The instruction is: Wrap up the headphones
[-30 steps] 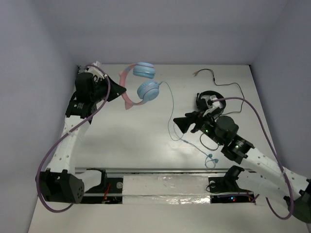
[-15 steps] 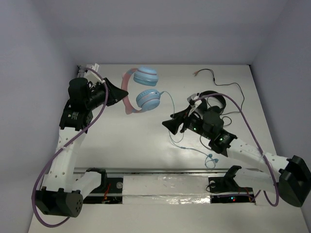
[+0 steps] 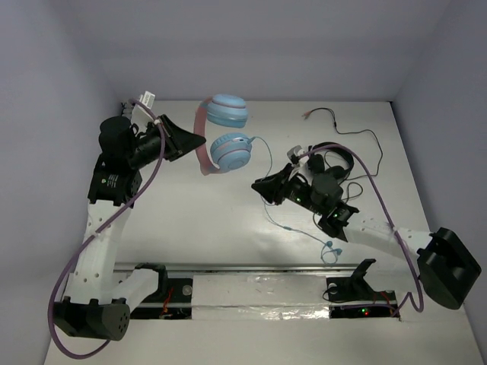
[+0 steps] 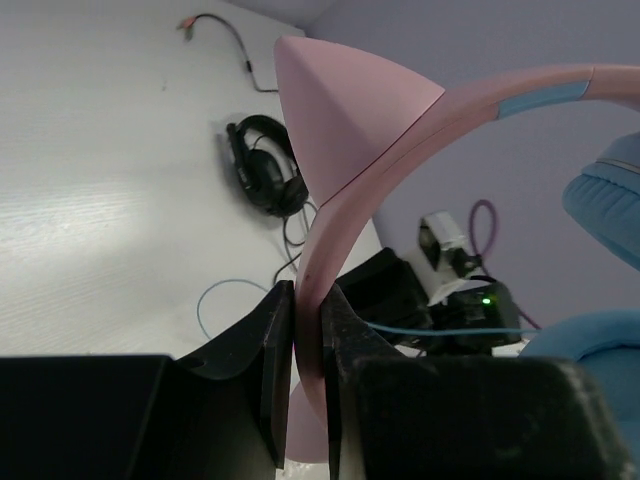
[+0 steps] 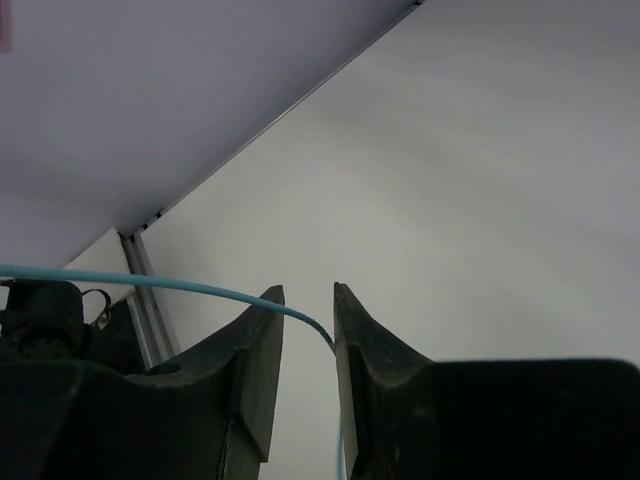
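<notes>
Pinching headphones (image 3: 231,149) by headband (image 4: 372,170) w/ left gripper (image 4: 307,338).

A white bench (image 3: 228,220) with faint grain sat boxed in by plain lavender-grey walls (image 3: 259,46) at the back and both sides. A metal rail (image 3: 251,268) and silver tape (image 3: 259,293) ran along its near edge. Light was soft and shadows were faint.
</notes>
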Motion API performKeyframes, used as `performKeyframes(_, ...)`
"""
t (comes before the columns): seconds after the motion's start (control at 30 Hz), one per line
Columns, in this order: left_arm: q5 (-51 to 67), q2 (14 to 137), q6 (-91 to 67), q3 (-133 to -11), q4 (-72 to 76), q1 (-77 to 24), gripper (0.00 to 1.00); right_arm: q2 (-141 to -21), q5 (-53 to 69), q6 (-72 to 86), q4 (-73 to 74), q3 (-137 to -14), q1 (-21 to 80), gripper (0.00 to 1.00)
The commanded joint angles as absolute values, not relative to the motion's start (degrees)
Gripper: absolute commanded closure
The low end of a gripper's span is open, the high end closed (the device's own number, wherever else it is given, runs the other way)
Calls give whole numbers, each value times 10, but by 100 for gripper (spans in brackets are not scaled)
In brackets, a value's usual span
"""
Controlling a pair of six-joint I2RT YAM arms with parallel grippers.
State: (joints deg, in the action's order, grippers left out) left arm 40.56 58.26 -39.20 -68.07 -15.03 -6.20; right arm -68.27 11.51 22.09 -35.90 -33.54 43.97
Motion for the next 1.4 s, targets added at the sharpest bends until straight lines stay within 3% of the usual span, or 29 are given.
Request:
performKeyframes(0.0,456,570,-446,-737,-67,-63,100,-693,122,224,-438,-325,427,68)
performKeyframes(0.2,471,571,-476,-740,-35,-63,100,-733,141,246,-475,-321,413,66)
performKeyframes(0.23,474,573,-488,-738,-27,-63,100,-736,150,253,-480,-319,413,84)
performKeyframes(0.27,472,574,-496,-736,-6,-63,100,-739,151,259,-480,-319,413,91)
performKeyframes(0.4,447,585,-555,-710,68,-63,100,-757,157,298,-456,-316,420,100)
performKeyframes(0.57,320,612,-550,-704,71,-73,100,-758,50,322,-280,-377,510,100)
performKeyframes(0.77,82,636,-386,-700,-39,-79,100,-724,-119,353,38,-446,651,100)
performKeyframes(0.93,-73,616,-295,-658,-79,-79,100,-665,-241,411,273,-504,709,100)
performKeyframes(1.13,-155,625,-198,-638,-122,-104,100,-662,-307,380,454,-659,721,100)
performKeyframes(1.37,-161,679,-121,-603,-183,-255,100,-705,-351,207,519,-864,721,100)
